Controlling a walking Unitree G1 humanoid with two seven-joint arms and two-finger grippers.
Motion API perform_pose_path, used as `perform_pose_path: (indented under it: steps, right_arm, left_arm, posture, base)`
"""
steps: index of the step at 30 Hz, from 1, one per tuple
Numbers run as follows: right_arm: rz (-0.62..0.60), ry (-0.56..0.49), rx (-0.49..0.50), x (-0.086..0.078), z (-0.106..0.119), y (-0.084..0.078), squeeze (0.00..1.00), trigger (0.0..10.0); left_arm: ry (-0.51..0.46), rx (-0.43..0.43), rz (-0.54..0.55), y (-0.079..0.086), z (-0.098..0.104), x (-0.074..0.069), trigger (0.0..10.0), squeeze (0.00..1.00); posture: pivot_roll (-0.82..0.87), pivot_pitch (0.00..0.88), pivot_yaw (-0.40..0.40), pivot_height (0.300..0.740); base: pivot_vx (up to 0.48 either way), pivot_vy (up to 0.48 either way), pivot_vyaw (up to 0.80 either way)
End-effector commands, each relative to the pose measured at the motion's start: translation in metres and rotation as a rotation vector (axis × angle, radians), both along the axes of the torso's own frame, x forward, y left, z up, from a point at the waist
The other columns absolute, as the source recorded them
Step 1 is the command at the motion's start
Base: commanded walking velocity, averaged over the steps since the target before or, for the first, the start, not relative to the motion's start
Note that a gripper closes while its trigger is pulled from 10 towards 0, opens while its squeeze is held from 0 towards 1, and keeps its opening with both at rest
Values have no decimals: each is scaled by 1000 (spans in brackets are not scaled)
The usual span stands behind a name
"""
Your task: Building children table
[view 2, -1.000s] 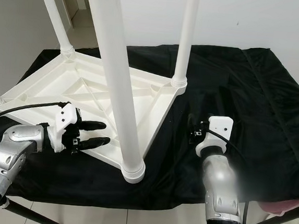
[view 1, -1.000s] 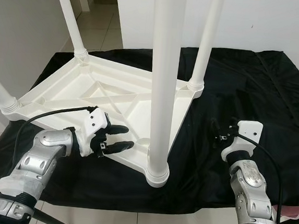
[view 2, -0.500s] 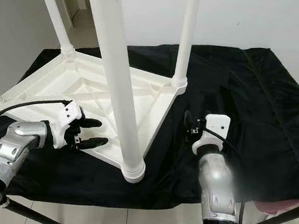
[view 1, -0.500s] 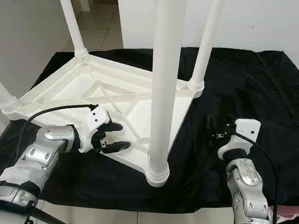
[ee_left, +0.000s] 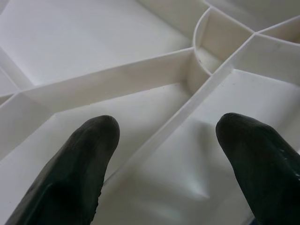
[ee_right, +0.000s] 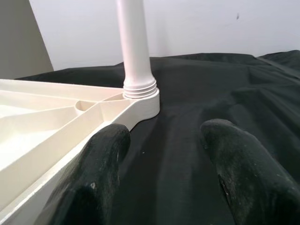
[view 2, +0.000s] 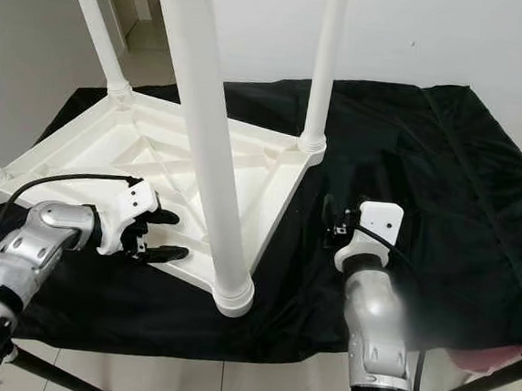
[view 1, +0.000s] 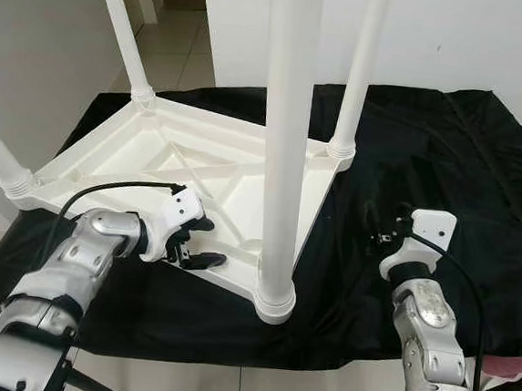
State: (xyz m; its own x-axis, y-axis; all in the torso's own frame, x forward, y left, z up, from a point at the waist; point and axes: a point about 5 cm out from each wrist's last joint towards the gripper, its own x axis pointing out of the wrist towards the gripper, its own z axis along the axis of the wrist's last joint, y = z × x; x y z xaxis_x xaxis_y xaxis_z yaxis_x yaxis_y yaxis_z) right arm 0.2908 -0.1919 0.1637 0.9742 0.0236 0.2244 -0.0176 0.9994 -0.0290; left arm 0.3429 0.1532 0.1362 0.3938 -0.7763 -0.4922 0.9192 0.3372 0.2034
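The white table (view 1: 190, 166) lies upside down on the black cloth (view 1: 446, 166) toward its left edge, all four legs (view 1: 284, 143) seemingly fitted, so only turning it upright looks left; left gripper (view 1: 204, 244) spread over its near rim, right gripper (view 1: 374, 233) spread beside it, both empty

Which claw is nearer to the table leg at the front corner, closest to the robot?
The left. The left claw is over the white tabletop's underside, just beside that front leg. The right claw is over the black cloth, apart from the table, farther from that leg.
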Motion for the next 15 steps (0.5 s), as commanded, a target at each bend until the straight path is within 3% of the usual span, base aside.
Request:
perform_pose_path:
  steps: [1, 6, 15]
  right_arm:
    - [0, 0, 5, 1, 2, 1, 0, 10000]
    - [2, -1, 4, 1, 3, 2, 0, 10000]
    - [5, 1, -1, 2, 3, 3, 0, 10000]
  left_arm:
    - [-35, 63, 231, 10, -18, 6, 10000, 0]
    - [14, 55, 229, 9, -21, 7, 10000, 0]
    - [51, 145, 268, 15, -31, 9, 10000, 0]
  posture:
    - [-77, 53, 125, 740]
    - [-76, 55, 117, 740]
    - [-73, 71, 126, 740]
  base:
    - [0, 0, 0]
    - [0, 0, 0]
    - [0, 0, 0]
